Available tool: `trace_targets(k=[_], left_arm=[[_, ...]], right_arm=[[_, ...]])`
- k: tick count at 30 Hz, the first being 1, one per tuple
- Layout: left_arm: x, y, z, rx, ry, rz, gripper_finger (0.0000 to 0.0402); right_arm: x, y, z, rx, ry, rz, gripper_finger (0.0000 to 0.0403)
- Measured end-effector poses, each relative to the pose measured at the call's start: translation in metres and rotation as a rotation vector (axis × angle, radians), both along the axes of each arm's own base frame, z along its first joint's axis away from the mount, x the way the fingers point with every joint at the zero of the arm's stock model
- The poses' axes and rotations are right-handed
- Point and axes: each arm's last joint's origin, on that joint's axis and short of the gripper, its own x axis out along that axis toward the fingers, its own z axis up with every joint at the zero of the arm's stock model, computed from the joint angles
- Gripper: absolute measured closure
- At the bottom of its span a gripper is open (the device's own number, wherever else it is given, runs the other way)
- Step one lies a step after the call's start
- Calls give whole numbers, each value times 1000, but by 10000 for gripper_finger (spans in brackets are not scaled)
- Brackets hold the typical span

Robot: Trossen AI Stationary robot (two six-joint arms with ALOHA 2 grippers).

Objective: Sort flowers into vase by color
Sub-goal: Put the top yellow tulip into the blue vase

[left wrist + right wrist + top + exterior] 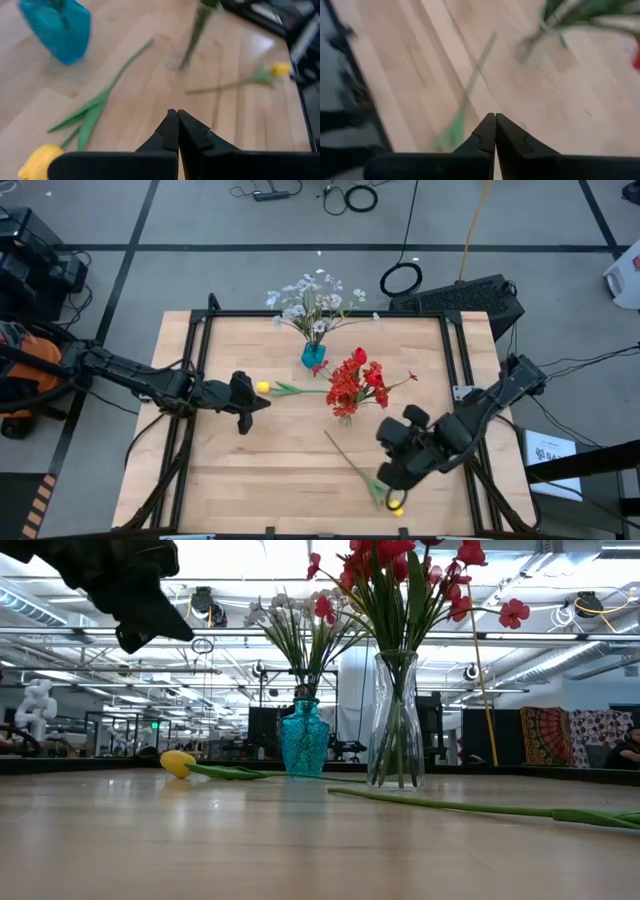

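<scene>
Now both tools pinched closed, empty – clear vase (345,416) btwn two yellow tulips (263,388).

The wooden table (250,470) carries two vases (313,356) and two yellow tulips (285,389).

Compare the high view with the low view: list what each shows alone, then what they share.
High view only: the right gripper, shut, above the near yellow tulip's stem, and the bare table edges. Low view only: the room behind the table. Both: blue vase of white flowers, clear vase of red flowers, and the far yellow tulip beside the shut left gripper.
</scene>
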Motion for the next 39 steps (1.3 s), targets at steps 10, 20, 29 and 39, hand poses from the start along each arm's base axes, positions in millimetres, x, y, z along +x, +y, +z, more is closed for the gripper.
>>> trace_targets(k=[10,20,29,39], left_arm=[[7,9,-6,-89,-31,329,326],[34,16,-19,-246,-100,529,297],[80,35,-34,-527,-53,786,297],[101,67,-59,-690,1,1001,297]], right_arm=[[-46,-6,-1,-83,26,99,402],[-107,-58,-76,177,-213,3,403],[-148,-102,-129,225,-241,-105,403],[-159,-114,-134,192,-287,-37,403]])
